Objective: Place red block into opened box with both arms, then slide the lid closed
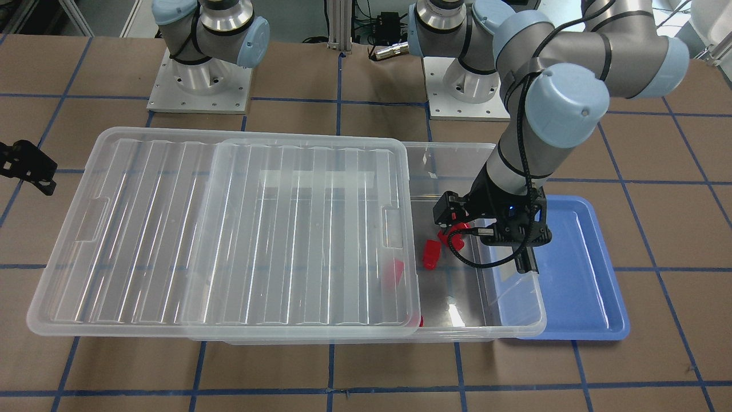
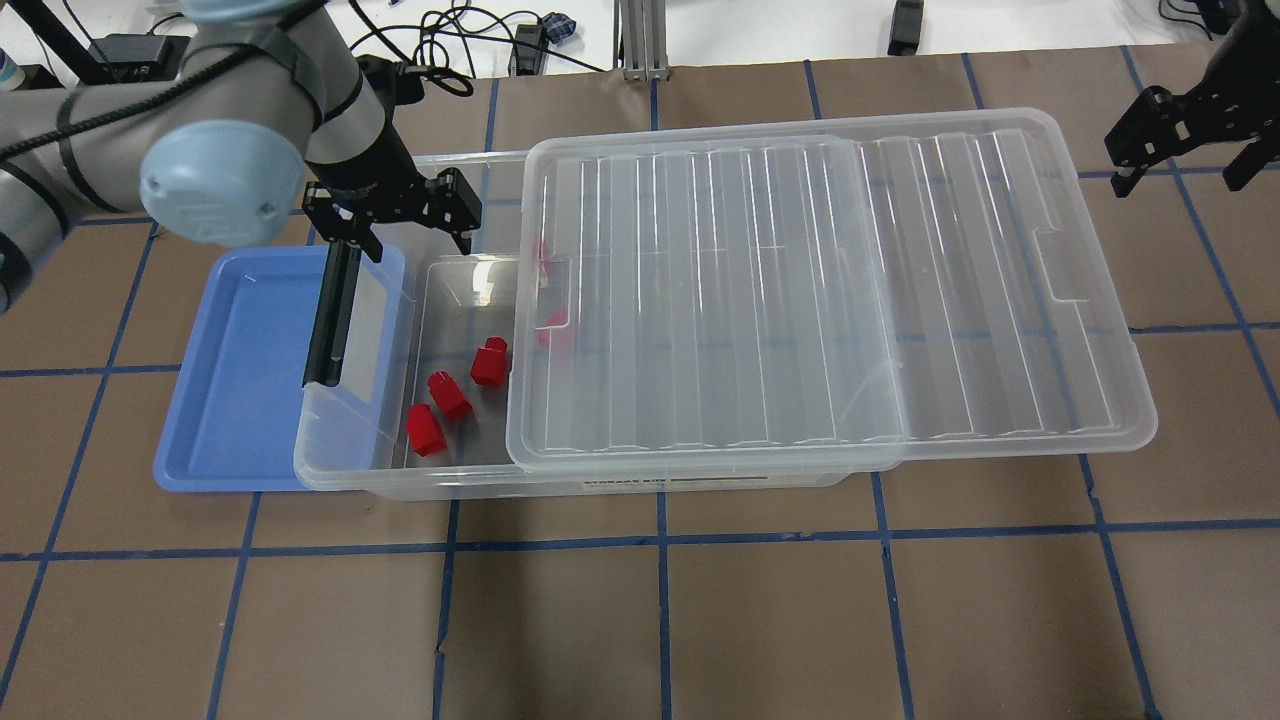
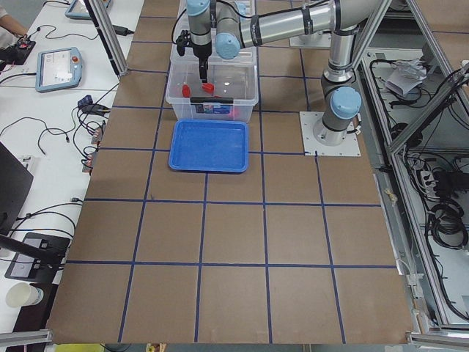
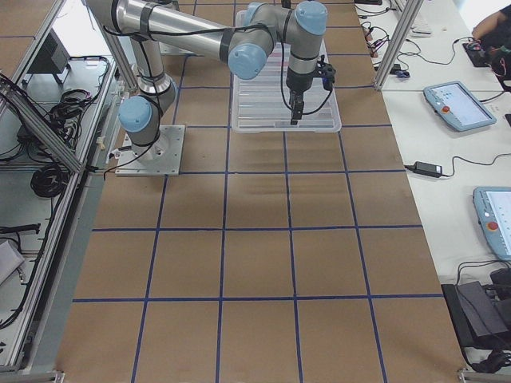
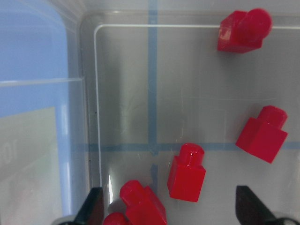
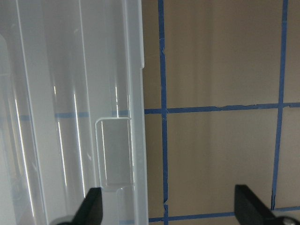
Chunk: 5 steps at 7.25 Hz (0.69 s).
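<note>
We see the box (image 2: 350,472) lying lengthwise on the table (image 2: 700,620). The lid (image 2: 800,290) rests on top of it but sits shifted toward the robot's right, so it overhangs the box's right end and leaves only the left end open.

In that open strip three red blocks (image 2: 449,394) lie loose on the box floor in a slanting row, two of them touching each other. Two more red shapes (image 2: 556,330) show blurred through the lid's near edge. We take them for blocks under it, though the view there is poor.

The left gripper (image 2: 400,215) hangs above the back of the opening, its fingers (image 5: 93,207) spread wide and holding nothing. Its wrist camera looks straight down on the blocks.

The right gripper (image 2: 1185,160) hangs over bare table past the lid's right short end, apart from it. Its fingers (image 6: 92,207) are also spread with nothing between them, and the lid's notch (image 6: 115,150) lies just to one side below.

A blue tray (image 2: 230,400) lies at the box's left end, and from overhead the box's rim overlaps the tray's edge. A black latch bar (image 2: 333,310) runs across that end, between the tray and the opening. With the lid covering the rest, the blocks can be reached only through the narrow gap beside this bar.

Off the table, tablets (image 3: 58,67) and cables lie on a white bench.
</note>
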Each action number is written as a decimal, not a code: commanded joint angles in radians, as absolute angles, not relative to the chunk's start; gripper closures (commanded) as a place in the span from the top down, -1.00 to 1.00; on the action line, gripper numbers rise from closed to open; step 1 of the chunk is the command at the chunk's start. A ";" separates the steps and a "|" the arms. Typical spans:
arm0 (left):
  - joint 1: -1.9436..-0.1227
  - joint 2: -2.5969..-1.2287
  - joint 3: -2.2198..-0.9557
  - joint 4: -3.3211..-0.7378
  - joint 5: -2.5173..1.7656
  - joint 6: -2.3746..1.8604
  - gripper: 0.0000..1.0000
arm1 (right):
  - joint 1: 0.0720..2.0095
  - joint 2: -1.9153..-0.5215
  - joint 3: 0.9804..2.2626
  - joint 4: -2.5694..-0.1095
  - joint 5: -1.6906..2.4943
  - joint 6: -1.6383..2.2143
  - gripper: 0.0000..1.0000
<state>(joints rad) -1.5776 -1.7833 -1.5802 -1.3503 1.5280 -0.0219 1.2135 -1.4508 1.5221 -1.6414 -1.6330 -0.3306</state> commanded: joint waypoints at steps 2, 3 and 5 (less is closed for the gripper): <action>-1.571 -1.701 -1.367 -1.686 1.564 -0.008 1.00 | 1.207 -1.425 1.534 -1.664 -1.635 -0.337 1.00; -1.565 -1.665 -1.371 -1.730 1.574 0.003 1.00 | 1.183 -1.402 1.539 -1.667 -1.631 -0.339 1.00; -1.565 -1.651 -1.426 -1.691 1.569 0.012 1.00 | 1.143 -1.361 1.552 -1.713 -1.634 -0.354 1.00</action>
<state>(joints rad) -1.5652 -1.6626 -1.3961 -1.7014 1.5653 0.0042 1.1633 -1.3871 1.5454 -1.6837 -1.6311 -0.3429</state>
